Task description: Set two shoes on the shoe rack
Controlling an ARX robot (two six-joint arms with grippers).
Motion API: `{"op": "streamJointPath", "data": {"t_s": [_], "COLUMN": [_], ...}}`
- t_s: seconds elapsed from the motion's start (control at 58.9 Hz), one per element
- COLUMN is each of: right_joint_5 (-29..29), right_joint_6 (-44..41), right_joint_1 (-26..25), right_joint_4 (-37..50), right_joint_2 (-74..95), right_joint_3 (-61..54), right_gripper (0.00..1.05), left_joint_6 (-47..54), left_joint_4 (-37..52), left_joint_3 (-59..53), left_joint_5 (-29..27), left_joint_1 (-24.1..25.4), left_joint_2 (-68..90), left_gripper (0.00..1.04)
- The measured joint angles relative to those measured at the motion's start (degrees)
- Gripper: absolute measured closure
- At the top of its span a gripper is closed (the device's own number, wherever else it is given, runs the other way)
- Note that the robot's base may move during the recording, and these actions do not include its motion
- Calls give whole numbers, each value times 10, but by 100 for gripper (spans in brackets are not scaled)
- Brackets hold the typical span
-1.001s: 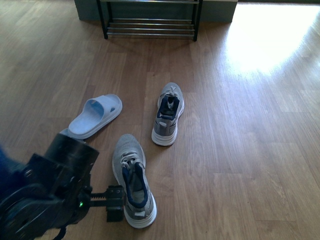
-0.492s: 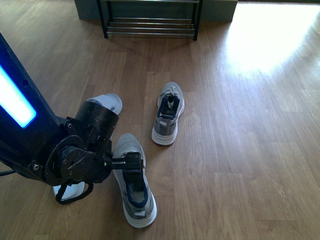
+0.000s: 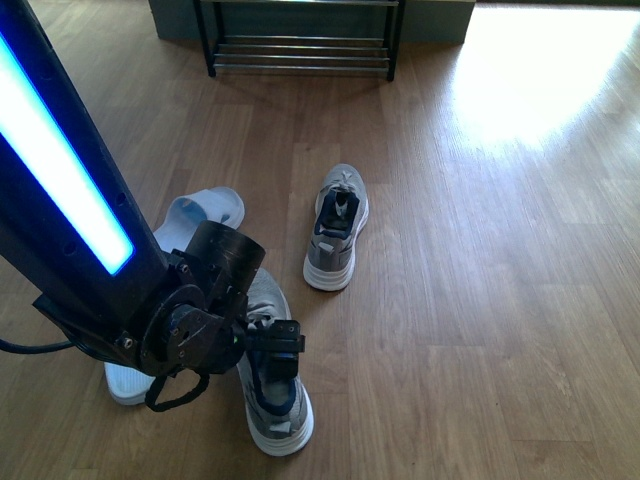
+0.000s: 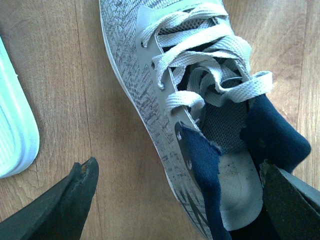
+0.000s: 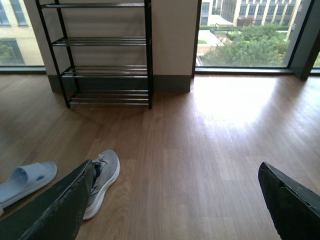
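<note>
Nearest the robot, on the wood floor (image 3: pixel 480 320), the first item is entered: near grey sneaker (image 4: pixel 125 70), lying flat, toe pointed towards the shoe rack (image 3: pixel 300 62), which stands well apart by the far wall.

Left gripper (image 3: pixel 276 348): jaws are spread wide and set low astride the sneaker's navy collar, one finger to each side. Nothing is gripped as yet.

Right gripper (image 5: pixel 176 167): spread wide, empty, held clear of the floor.

Step judged in hand: pick-up of the first shoe. A closing on the collar wall is called for next, then a lift and a carry to a rack tier.

Counts:
- Grey sneakers: two, the far grey sneaker (image 3: pixel 337 225) lying ahead.
- Pale slides (image 3: pixel 205 212): two, as judged, both partly hidden by the left arm (image 3: pixel 70 200).
- Racks: one.
- Shoes on the rack: none seen.
</note>
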Motion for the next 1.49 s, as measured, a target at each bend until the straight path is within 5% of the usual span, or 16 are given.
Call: {"op": "streamJointPath", "data": {"t_s": [0.662, 0.814, 1.188, 1.493], "right_joint_5": [0, 0, 0, 0], "right_joint_6": [0, 0, 0, 0], "right_joint_1": [0, 0, 0, 0], "right_joint_4": [0, 0, 0, 0], "right_joint_2": [0, 0, 0, 0], "right_joint_3": [0, 0, 0, 0], "right_gripper": [9, 9, 9, 9], "left_joint_6": [4, 4, 4, -13], "left_joint_4": [-21, -13, -11, 0], "left_joint_3": [47, 47, 46, -40], "left_joint_5": [-45, -47, -66, -86], "left_joint_1": [6, 5, 2, 5], "left_joint_2": [54, 55, 55, -22], "left_gripper": [10, 42, 103, 104]}}
